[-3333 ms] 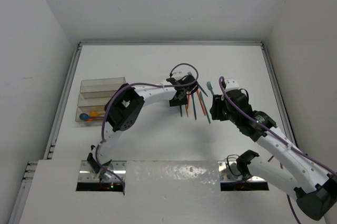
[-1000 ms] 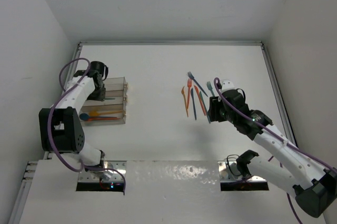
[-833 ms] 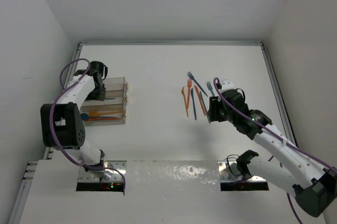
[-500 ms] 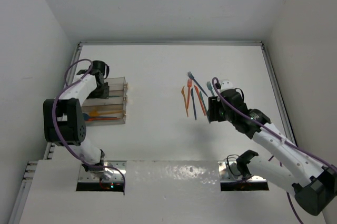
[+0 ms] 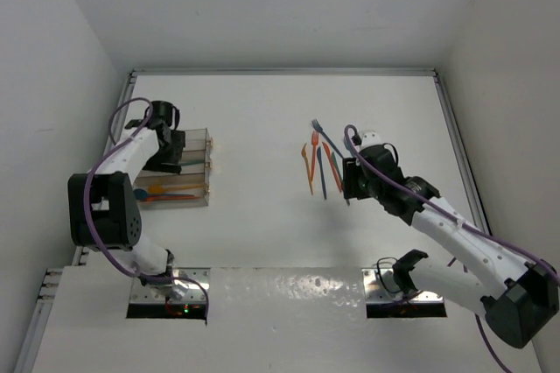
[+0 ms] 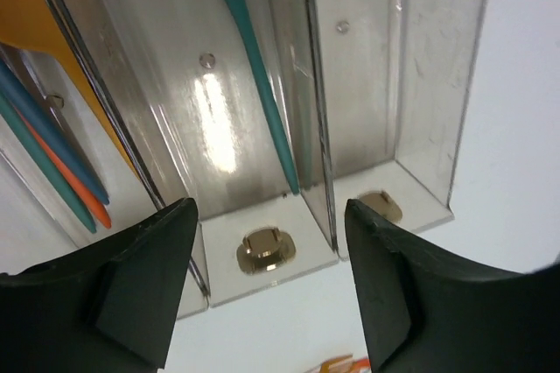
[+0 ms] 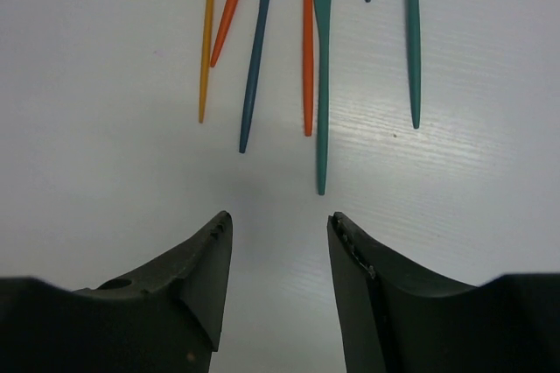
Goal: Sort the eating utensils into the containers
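Three clear containers (image 5: 197,172) stand side by side at the table's left. My left gripper (image 5: 175,151) hovers open just over them, empty. In the left wrist view a teal utensil (image 6: 254,66) lies in the middle bin (image 6: 219,128) ahead of the open left gripper (image 6: 269,215); orange, blue and teal handles (image 6: 52,154) fill the bin beside it. Several orange, blue and teal utensils (image 5: 320,159) lie side by side mid-table. My right gripper (image 5: 350,179) hangs open just short of their handle ends. Closest ahead of the right gripper (image 7: 280,217) is a teal knife (image 7: 323,84).
Metal rails run along the table's left edge (image 5: 109,158) and right edge (image 5: 457,150), with white walls behind them. The far-right bin (image 6: 420,84) holds nothing. Both arm bases sit at the near edge.
My left gripper has opened over the containers and the teal utensil it carried now lies in the middle bin. My right gripper has edged slightly toward the loose utensils.
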